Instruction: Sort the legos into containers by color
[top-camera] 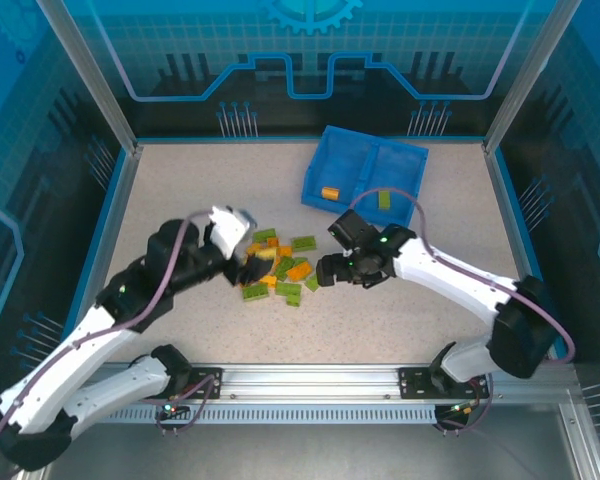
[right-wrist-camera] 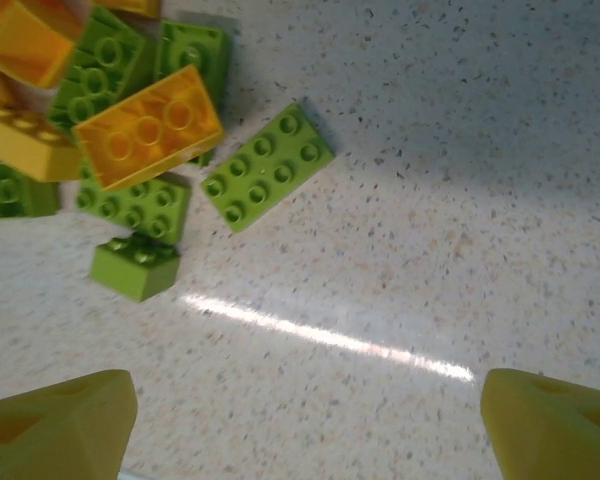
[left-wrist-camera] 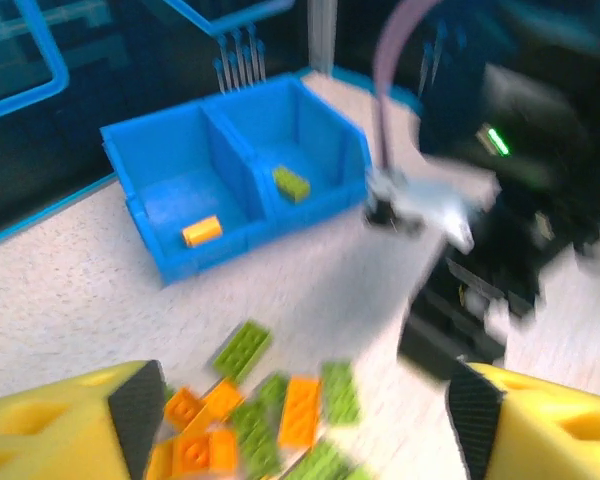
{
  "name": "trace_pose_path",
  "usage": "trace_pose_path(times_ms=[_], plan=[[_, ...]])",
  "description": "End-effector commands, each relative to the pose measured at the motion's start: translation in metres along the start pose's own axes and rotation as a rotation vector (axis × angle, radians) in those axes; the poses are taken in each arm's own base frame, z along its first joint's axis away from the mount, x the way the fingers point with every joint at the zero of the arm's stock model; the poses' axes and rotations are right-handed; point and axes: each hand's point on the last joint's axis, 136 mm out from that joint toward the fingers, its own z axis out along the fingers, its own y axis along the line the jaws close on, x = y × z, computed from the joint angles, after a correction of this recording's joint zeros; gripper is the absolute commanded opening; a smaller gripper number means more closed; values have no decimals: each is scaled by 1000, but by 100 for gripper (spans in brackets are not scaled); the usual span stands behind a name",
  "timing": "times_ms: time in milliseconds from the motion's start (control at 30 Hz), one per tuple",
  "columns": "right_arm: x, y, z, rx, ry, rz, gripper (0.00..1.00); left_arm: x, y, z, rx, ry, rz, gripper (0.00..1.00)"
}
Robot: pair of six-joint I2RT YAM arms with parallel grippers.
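Legos (top-camera: 278, 268) lie heaped between left end effector (top-camera: 247, 269) and right end effector (top-camera: 320, 270).

The left arm (top-camera: 100, 320) reaches up and to the right from its base with the elbow bent. Its jaws stand wide apart, the two yellow fingers (left-wrist-camera: 50, 425) far from each other. The right arm (top-camera: 450, 275) stretches leftward with the wrist tipped down, its jaws also wide, one yellow finger on each side. The two pairs of jaws point different ways, near but apart.
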Motion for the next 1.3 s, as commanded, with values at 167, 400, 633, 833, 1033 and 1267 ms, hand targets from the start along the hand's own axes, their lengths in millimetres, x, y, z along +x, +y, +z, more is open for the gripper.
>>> trace_pose_path(times_ms=[167, 400, 633, 833, 1033, 1267], plan=[[-26, 24, 48, 83, -57, -309, 84, 96, -30, -18, 132, 71, 408, 99], [-14, 39, 76, 17, 31, -599, 100, 109, -34, -9, 160, 68, 434, 99], [-17, 26, 100, 109, 68, -699, 98, 110, -36, -9, 165, 54, 431, 99], [-8, 19, 120, 126, 123, -706, 90, 114, -42, -11, 199, 48, 428, 99], [-3, 19, 126, 107, 140, -690, 72, 132, -54, -11, 285, 91, 467, 99], [-15, 14, 102, 142, 74, -647, 59, 135, -59, -11, 315, 89, 463, 99]])
